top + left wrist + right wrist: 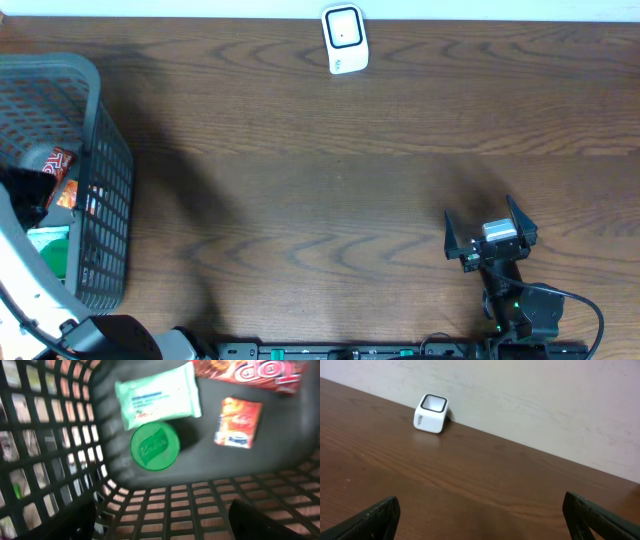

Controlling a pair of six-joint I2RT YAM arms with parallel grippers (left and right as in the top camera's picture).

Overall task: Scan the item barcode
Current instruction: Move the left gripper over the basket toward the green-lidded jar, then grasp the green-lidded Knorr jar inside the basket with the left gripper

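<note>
The basket [110,170] at the counter's [330,200] left edge holds four items: one wipes pack [159,396], long axis across the left wrist view, one round green lid [155,446], one orange packet [238,422] and one red wrapper [250,372]. The left claw [165,522] hangs inside the basket above them, spread wide and empty. The right claw [478,207], also wide and empty, is over open counter at front right, well apart from the single white scanner [344,39] at the far edge, its window facing up.

Smooth, faintly sheened dark brown wooden table [330,190], matt grey plastic lattice basket [110,160], glossy white plastic scanner cube [345,38], smooth round green plastic lid [154,445], pale green soft film wipes pack [159,395], shiny red foil wrapper [250,371]
</note>
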